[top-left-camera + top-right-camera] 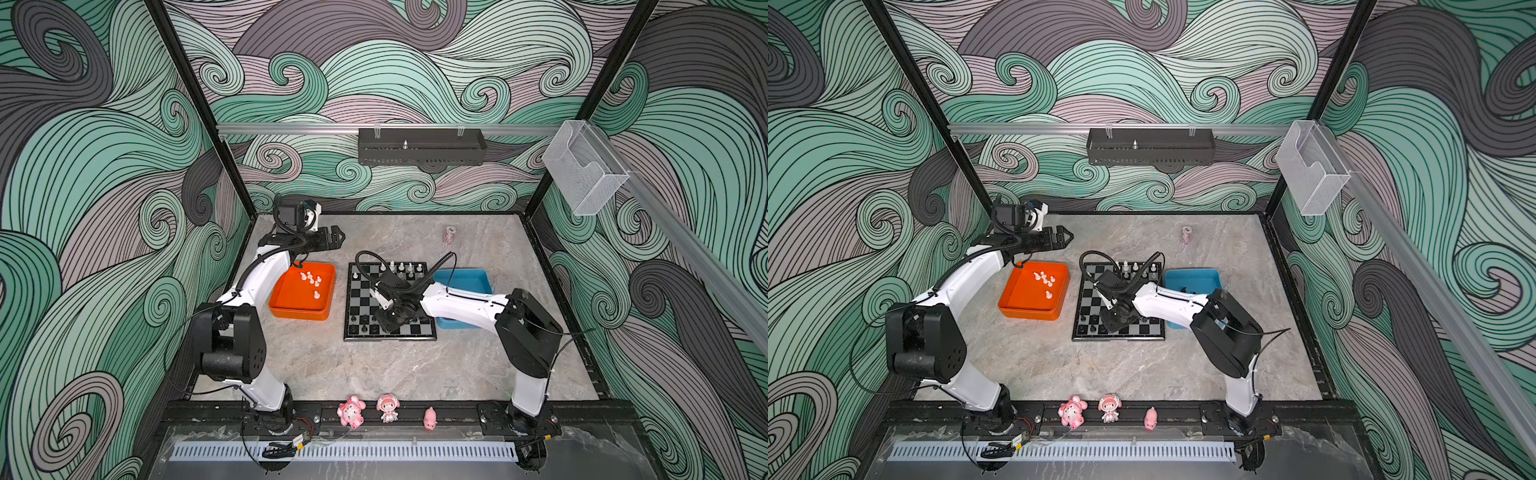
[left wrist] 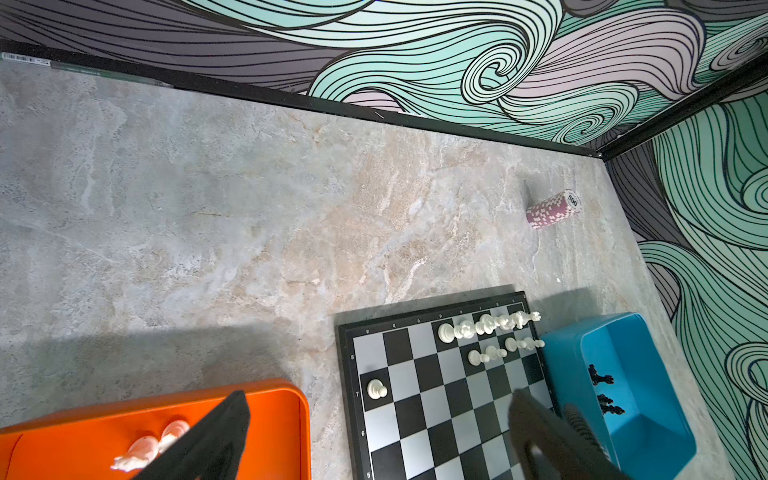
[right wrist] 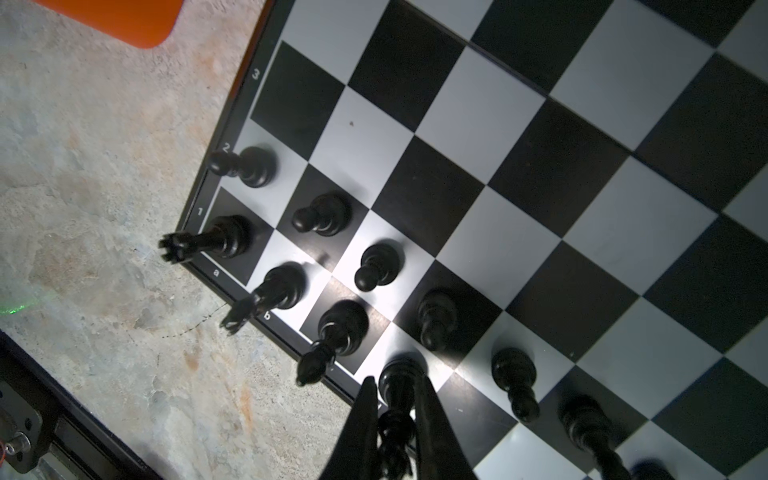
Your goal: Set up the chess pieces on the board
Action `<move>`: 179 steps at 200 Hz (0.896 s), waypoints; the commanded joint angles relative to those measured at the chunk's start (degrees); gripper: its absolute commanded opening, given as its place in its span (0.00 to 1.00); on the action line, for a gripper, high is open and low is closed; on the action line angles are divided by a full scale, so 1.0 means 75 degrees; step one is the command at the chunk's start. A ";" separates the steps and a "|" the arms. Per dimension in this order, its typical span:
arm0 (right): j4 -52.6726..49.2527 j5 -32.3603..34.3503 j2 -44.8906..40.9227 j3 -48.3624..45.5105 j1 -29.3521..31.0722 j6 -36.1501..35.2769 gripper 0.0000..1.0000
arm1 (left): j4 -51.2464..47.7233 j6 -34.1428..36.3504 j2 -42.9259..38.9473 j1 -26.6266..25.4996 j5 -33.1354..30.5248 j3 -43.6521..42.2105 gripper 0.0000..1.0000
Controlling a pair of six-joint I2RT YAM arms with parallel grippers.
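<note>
The board (image 1: pixel 360 297) lies mid-table between two trays. Several white chess pieces (image 1: pixel 401 268) stand on its far rows, and several black ones (image 3: pixel 320 214) on its near rows. My right gripper (image 3: pixel 395 386) is shut on a tall black piece (image 3: pixel 401 372) whose base rests on a light square of the nearest row. My left gripper (image 1: pixel 338 239) hangs open and empty above the far edge of the orange tray (image 1: pixel 291 305), which holds several white pieces (image 1: pixel 311 279). The blue tray (image 2: pixel 640 415) holds black pieces (image 2: pixel 600 378).
A roll of pink poker chips (image 1: pixel 451 233) lies on the table behind the board. Three pink figurines (image 1: pixel 387 407) stand on the front rail. A black basket (image 1: pixel 422 147) hangs on the rear rail, and a clear box (image 1: pixel 584 166) on the right wall.
</note>
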 commanded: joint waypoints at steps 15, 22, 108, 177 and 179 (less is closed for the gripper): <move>-0.0019 -0.0083 -0.0218 0.0053 0.0036 0.0082 0.18 | 0.0107 -0.0052 0.0101 0.0060 0.0115 -0.0020 0.99; -0.0022 -0.0085 -0.0211 0.0051 0.0036 0.0073 0.18 | 0.0110 -0.0056 0.0100 0.0066 0.0115 -0.0028 0.99; -0.0026 -0.0091 -0.0180 0.0054 0.0035 0.0073 0.26 | 0.0110 -0.0046 0.0120 0.0060 0.0121 -0.0025 0.99; -0.0092 -0.0008 -0.0265 0.0112 0.0036 0.0070 0.34 | 0.0112 -0.0054 0.0100 0.0060 0.0121 -0.0019 0.99; -0.0099 -0.0005 -0.0265 0.0112 0.0030 0.0070 0.34 | 0.0107 -0.0051 0.0097 0.0060 0.0125 -0.0021 0.99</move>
